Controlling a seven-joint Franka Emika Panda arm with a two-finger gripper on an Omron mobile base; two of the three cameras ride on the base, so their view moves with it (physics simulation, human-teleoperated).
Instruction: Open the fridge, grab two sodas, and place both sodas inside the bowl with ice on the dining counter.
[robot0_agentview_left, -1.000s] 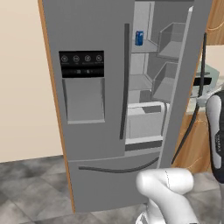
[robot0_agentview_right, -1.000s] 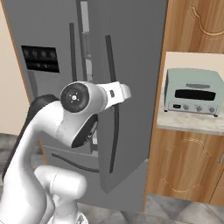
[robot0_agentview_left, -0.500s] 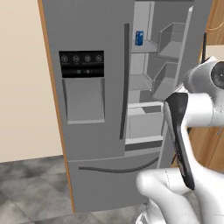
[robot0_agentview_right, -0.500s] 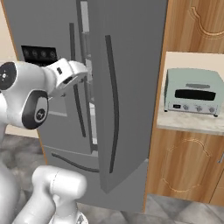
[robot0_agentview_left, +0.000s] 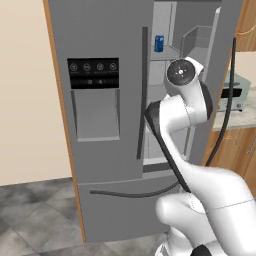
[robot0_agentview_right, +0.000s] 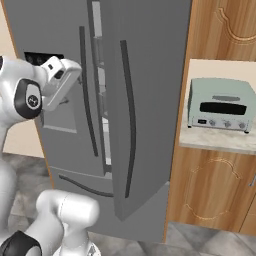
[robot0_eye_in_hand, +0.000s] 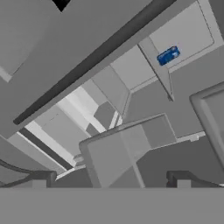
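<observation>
Facing the open fridge (robot0_agentview_left: 110, 50) interior, the gripper (robot0_eye_in_hand: 111, 178) stands with jaws spread wide and empty; a blue can (robot0_eye_in_hand: 168, 55) sits well ahead on a shelf.

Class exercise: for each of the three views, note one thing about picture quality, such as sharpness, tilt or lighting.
Left base view: flat, even lighting, the blue can small but legible in the fridge. Right base view: crisp, no glare on the steel door. Hand view: soft, blocky and rolled, the can lying slantwise, the open gripper at the bottom.
</observation>
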